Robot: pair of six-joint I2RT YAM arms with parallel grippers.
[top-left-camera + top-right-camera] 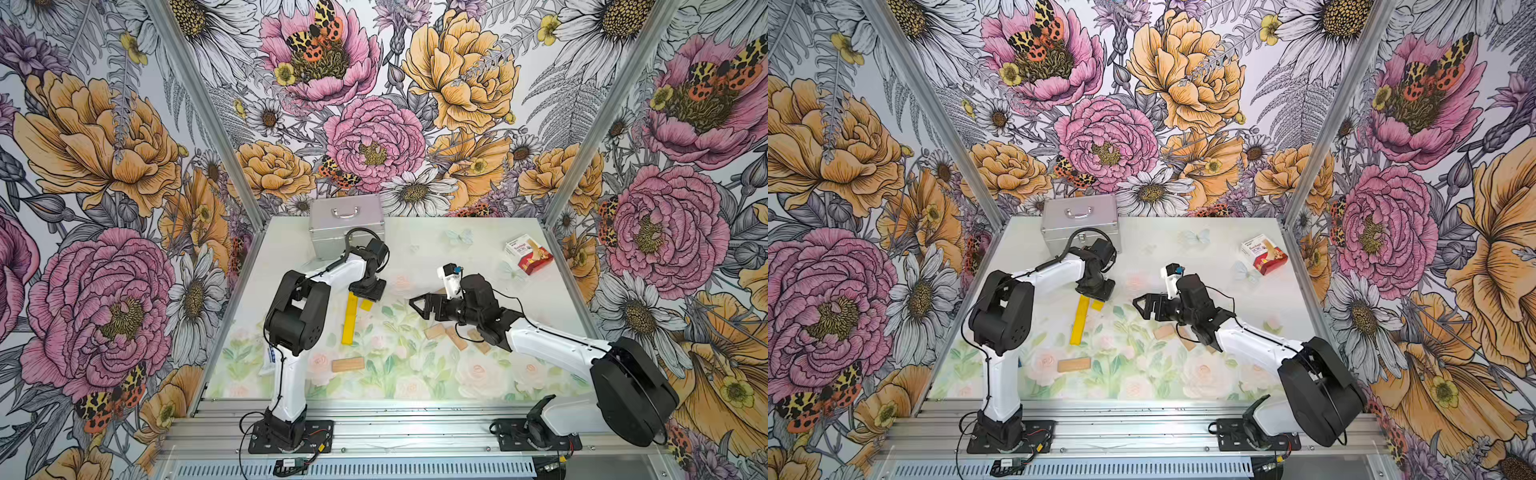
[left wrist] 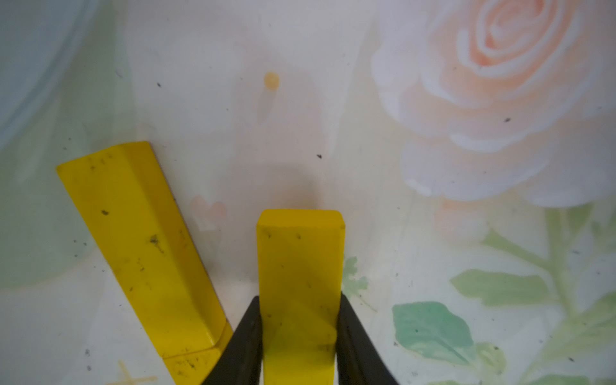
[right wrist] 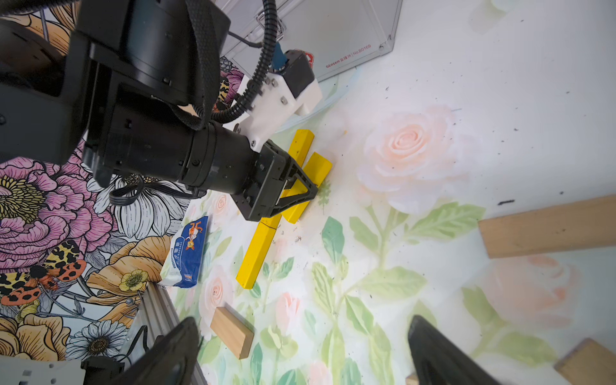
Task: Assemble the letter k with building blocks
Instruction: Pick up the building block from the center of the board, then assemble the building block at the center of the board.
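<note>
1. The left gripper [image 2: 300, 336] was seen clamped on a short yellow block [image 2: 300, 260], with a black finger [image 2: 246, 343] pressed against each long side.
2. This block was held just beside a yellow stem [image 1: 349, 321] and angled away from it. Whether the two touched was hidden by the finger, and it could not be told whether the block rested on the table [image 1: 457, 249].
3. The stem was formed of two yellow bars laid end to end on the table, their seam visible in the right wrist view.
4. The right gripper [image 1: 417, 307] was held to the right of the yellow pieces, its jaws spread wide with nothing between them.
5. One pale wood block [image 1: 348, 364] was seen lying alone nearer the front edge. More pale wood blocks [image 1: 436, 331] were gathered under the right arm, partly hidden.
6. A silver case [image 1: 345, 220] was stood at the back, a red-and-white carton [image 1: 528, 253] lay at the far right, and a blue-white sachet [image 3: 186, 253] lay at the left edge.
</note>
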